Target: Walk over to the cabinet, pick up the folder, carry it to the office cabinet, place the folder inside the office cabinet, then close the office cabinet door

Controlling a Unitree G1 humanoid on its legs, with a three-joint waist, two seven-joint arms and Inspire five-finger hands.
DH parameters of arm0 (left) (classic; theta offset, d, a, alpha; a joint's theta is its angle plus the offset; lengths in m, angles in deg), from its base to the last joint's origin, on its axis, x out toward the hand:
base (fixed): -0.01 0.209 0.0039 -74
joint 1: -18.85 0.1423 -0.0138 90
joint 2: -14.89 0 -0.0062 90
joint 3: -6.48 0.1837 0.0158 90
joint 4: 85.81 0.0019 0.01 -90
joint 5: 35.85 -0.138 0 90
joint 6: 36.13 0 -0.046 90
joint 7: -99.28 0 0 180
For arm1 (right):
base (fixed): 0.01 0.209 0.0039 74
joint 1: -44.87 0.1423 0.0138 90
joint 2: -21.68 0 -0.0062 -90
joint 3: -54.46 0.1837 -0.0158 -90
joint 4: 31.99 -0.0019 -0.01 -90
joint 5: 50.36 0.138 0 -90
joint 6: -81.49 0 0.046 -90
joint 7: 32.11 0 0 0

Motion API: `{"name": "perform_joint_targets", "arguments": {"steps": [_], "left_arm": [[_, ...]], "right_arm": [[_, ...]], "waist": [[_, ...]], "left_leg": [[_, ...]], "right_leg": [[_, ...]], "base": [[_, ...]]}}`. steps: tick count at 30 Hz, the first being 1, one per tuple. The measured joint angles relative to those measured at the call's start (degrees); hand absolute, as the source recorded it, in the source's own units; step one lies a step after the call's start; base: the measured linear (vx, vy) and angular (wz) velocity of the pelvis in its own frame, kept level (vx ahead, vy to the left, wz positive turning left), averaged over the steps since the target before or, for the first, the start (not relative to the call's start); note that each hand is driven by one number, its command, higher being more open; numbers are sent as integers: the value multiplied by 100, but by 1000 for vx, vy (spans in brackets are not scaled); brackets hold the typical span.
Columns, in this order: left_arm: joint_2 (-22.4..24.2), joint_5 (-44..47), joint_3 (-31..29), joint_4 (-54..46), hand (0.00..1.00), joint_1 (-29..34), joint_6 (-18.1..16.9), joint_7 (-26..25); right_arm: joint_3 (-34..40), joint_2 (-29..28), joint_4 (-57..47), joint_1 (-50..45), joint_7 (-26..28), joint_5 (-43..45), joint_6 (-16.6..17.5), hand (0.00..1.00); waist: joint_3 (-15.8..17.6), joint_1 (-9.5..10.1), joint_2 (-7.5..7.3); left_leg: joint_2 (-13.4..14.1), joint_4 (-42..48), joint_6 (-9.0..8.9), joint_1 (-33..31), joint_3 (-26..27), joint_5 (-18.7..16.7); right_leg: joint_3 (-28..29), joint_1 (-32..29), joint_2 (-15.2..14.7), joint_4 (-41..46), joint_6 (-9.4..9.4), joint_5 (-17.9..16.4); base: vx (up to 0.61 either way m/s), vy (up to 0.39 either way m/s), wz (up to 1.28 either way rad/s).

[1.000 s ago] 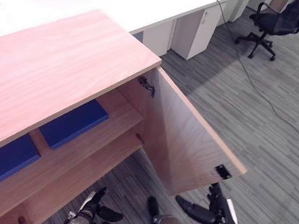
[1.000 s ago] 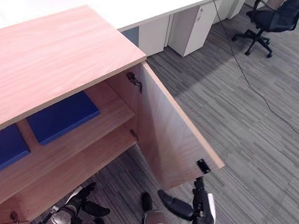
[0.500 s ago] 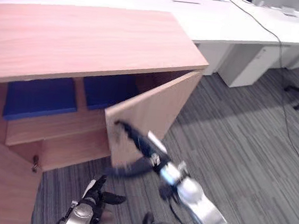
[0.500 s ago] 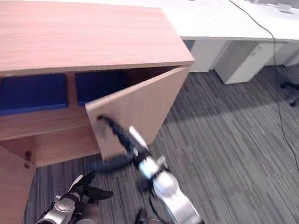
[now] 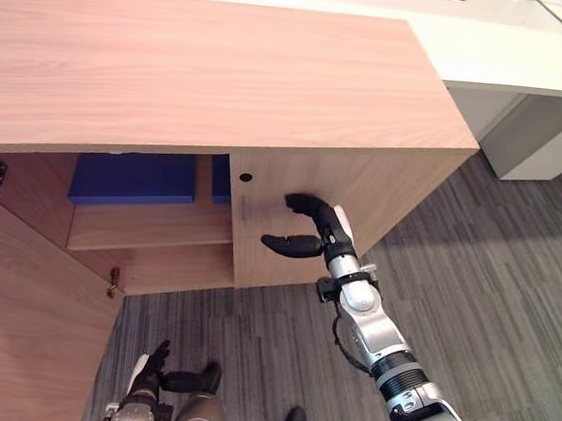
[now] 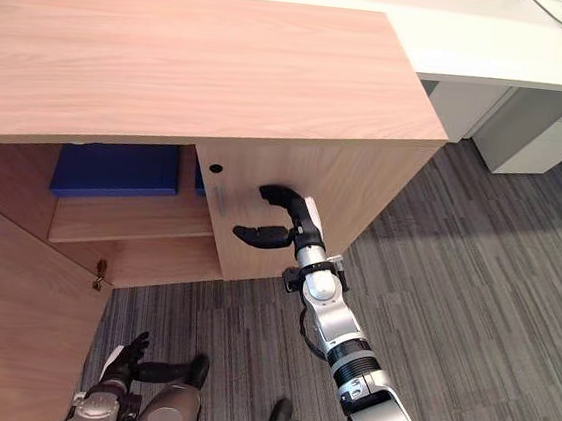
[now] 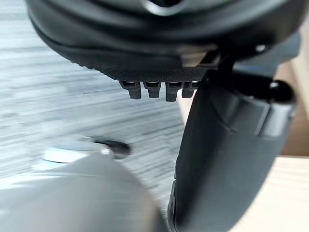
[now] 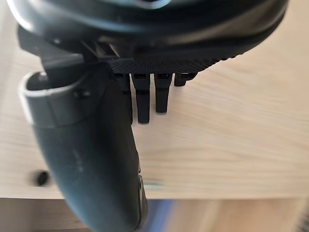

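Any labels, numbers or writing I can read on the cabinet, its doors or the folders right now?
None can be read. The cabinet, its right door, its left door and the blue folders on the shelf all show plain surfaces, with no print, label or number.

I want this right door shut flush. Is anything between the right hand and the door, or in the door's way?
Nothing visible. The right hand is at the door's front face with nothing between them, and the blue folders lie back on the shelf inside, not sticking out past its front.
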Motion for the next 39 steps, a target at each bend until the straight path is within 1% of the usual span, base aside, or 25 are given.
{"name": "perform_joint_targets", "arguments": {"steps": [3, 4, 6, 7, 8, 9, 10, 11, 13, 14, 15, 17, 18, 19, 20, 21, 22, 23, 24, 25, 27, 28, 30, 34, 39], "left_arm": [[30, 28, -74, -90, 100, -1, -30, -1], [50, 54, -66, -192, 100, 10, -23, 2], [99, 101, -65, -425, 100, 50, -32, -1], [133, 149, -66, -569, 100, 99, -52, -3], [140, 223, -69, -676, 100, 100, -57, -2], [139, 226, -69, -705, 100, 100, -68, -3], [148, 231, -77, -762, 100, 100, -94, -12], [241, 245, -104, -821, 100, 99, -105, -25], [414, 355, -102, -939, 100, 180, -110, -62], [464, 450, -105, -974, 100, 225, -108, -103], [485, 470, -106, -1106, 100, 263, -108, -138], [489, 567, -171, -1211, 100, 275, -101, -136], [490, 566, -196, -1240, 100, 328, -98, -138], [489, 565, -211, -1299, 100, 371, -97, -138], [487, 566, -326, -1391, 100, 410, -101, -136], [481, 568, -434, -1438, 100, 407, -102, -141], [386, 593, -550, -1581, 100, 375, -122, -162], [359, 630, -561, -1587, 100, 316, -133, -181], [336, 665, -622, -1590, 100, 273, -149, -182], [309, 676, -921, -1558, 100, 160, -127, -218], [244, 674, -1194, -1552, 100, 169, -126, -259], [91, 673, -1372, -1568, 100, 205, -125, -305], [-169, 668, -1567, -1615, 100, 208, -117, -398], [-835, 671, -2115, -2370, 100, 337, -114, -582], [-1730, 659, -2196, -2551, 100, 88, -203, -625]], "right_arm": [[49, 8, 75, -253, -2, -55, -26, 100], [121, 37, 18, -474, 2, -74, -24, 100], [339, 109, -192, -1001, 23, -205, -23, 100], [442, 125, -274, -1317, 51, -265, -18, 100], [553, 135, -276, -1558, 86, -287, -8, 100], [591, 138, -267, -1651, 93, -288, -8, 100], [687, 134, -218, -1774, 114, -291, -7, 100], [768, 148, -128, -1789, 115, -322, -4, 100], [935, 159, -16, -1945, 106, -455, -3, 100], [1005, 153, 71, -2068, 102, -514, -5, 100], [1122, 104, 114, -2244, 95, -527, -10, 100], [1339, 38, 138, -2383, -5, -628, -11, 100], [1473, 43, 243, -2384, -84, -667, -14, 100], [1526, 52, 297, -2368, -116, -673, -18, 100], [1633, 88, 341, -2367, -158, -670, -32, 100], [1695, 90, 339, -2374, -159, -672, -33, 100], [1770, 97, 339, -2369, -161, -671, 0, 100], [1845, 128, 342, -2372, -160, -672, 27, 100], [1920, 102, 406, -2341, -158, -672, 49, 100], [2064, 109, 560, -2213, -202, -661, 25, 100], [2138, 166, 562, -2341, -257, -653, 24, 100], [2121, 160, 559, -2403, -266, -644, 22, 100], [2102, 135, 549, -2418, -252, -643, 23, 100], [2053, 131, 511, -2491, -221, -642, 31, 100], [1924, 144, 423, -2807, -94, -619, 34, 100]], "waist": [[154, -11, 73], [213, -64, 148], [256, -146, 220], [271, -218, 257], [264, -254, 231], [252, -255, 206], [252, -267, 199], [312, -243, 355], [326, -255, 609], [307, -269, 655], [309, -287, 663], [342, -346, 590], [337, -402, 590], [332, -409, 602], [326, -378, 601], [311, -379, 603], [260, -430, 576], [214, -534, 609], [188, -551, 613], [196, -605, 573], [180, -671, 599], [145, -623, 569], [121, -613, 538], [121, -582, 534], [118, -559, 531]], "left_leg": [[-61, 63, 21, 29, -190, -21], [-106, 206, 57, -21, -414, -116], [-227, 404, 96, -94, -874, -185], [-319, 415, 75, -162, -1188, -134], [-461, 404, 25, -225, -1457, -49], [-555, 413, -2, -263, -1596, -21], [-714, 444, -71, -364, -1838, 53], [-737, 438, -167, -464, -2048, 122], [-637, 260, -247, -567, -2305, 339], [-578, 81, -233, -569, -2148, 549], [-500, -55, -114, -606, -1451, 613], [-327, 624, 82, -946, 164, 341], [-157, 1136, 365, -999, 1023, -21], [-94, 1245, 464, -985, 1305, -159], [-134, 1211, 593, -995, 1486, -46], [-197, 1046, 604, -938, 1441, 113], [-381, 463, 522, -840, 1145, 548], [-441, 6, 289, -719, 1092, 703], [-413, -151, 423, -622, 1252, 564], [-321, 153, 613, -593, 1917, 65], [-264, 178, 633, -342, 2159, 164], [-369, -207, 714, -113, 2160, 349], [-495, -744, 690, 122, 2144, 542], [-598, -809, 758, 179, 2120, 492], [-606, -811, 761, 121, 2099, 488]], "right_leg": [[-57, 61, -55, 247, 50, -39], [80, 31, -52, 540, 3, -79], [607, -115, -37, 1167, -223, -260], [1123, -260, 41, 1469, -291, -564], [1559, -238, 97, 1350, -215, -702], [1635, -215, 74, 1248, -210, -759], [1536, -92, -15, 1079, -82, -971], [1286, -3, 12, 906, 5, -1024], [865, 41, 90, 825, -39, -980], [636, 117, 94, 794, -67, -966], [300, 171, 73, 733, -113, -939], [-101, 188, -85, 722, -127, -930], [-259, 184, -178, 765, -123, -928], [-309, 169, -206, 813, -121, -927], [-377, 160, -203, 895, -99, -912], [-415, 147, -210, 851, -126, -890], [-429, 180, -52, 405, -214, -804], [-574, 278, -130, 245, -148, -718], [-741, 302, -176, 136, -90, -616], [-1002, 435, -337, 155, -45, -562], [-1153, 704, -412, 89, 16, -527], [-1120, 727, -458, 86, 13, -500], [-1065, 724, -461, 19, 1, -510], [-957, 814, -492, -109, 22, -559], [-792, 798, -395, -231, 60, -623]], "base": [[12, 23, 41], [-11, 65, 80], [4, 63, 117], [16, -69, 154], [2, -120, 144], [-21, -189, 142], [-35, -181, 116], [-43, -176, 112], [-53, -104, 102], [-51, -78, 133], [-45, -58, 125], [-48, -30, 109], [-12, 0, 74], [11, 57, 58], [-20, 73, 44], [-79, 83, 81], [-127, 38, 103], [-111, 19, 106], [-42, 44, 104], [19, 46, 84], [52, 77, 59], [37, 111, 19], [-19, 113, 6], [-31, 84, 4], [7, -10, 5]]}}
